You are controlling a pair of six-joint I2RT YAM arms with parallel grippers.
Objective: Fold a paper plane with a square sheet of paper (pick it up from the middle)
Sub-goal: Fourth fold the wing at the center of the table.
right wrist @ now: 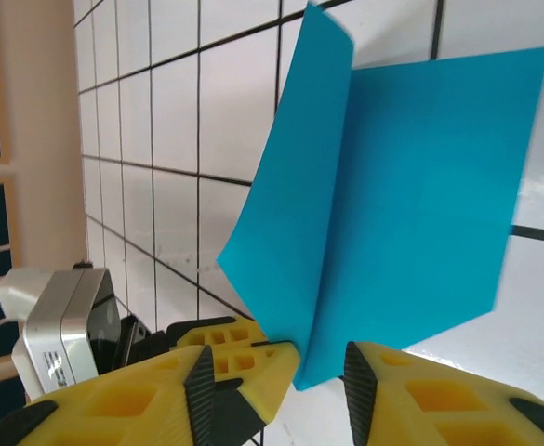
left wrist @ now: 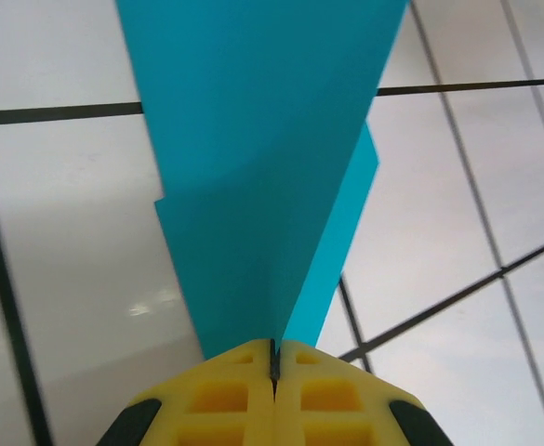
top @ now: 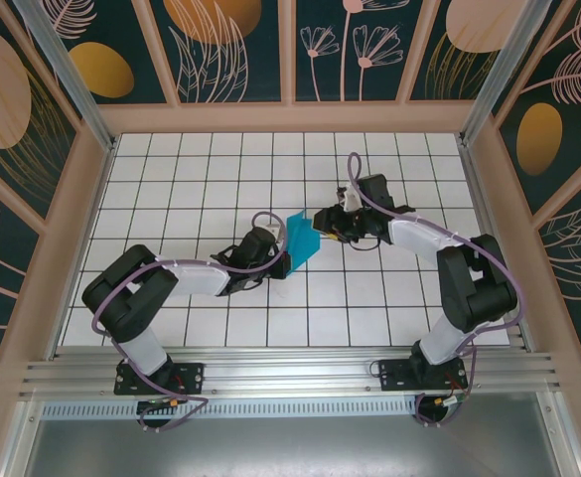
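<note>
The square sheet of paper [top: 301, 237] is teal-blue, creased down its middle into a V, and held up off the white grid table. My left gripper [top: 278, 260] is shut on its lower end at the crease [left wrist: 273, 362], and the two flaps [left wrist: 262, 186] fan away from the yellow fingers. My right gripper [top: 320, 225] stands open on the sheet's other side. In the right wrist view its fingertips [right wrist: 290, 395] straddle the lower corner of the sheet [right wrist: 411, 204] without pressing it. The left gripper's yellow fingers [right wrist: 220, 336] show behind. The paper plane is in view.
The tiled table [top: 211, 179] is fenced by a wooden frame [top: 489, 179] on three sides. An aluminium rail [top: 290, 373] with both arm bases runs along the near edge. Both arms reach in to the table's middle, close together.
</note>
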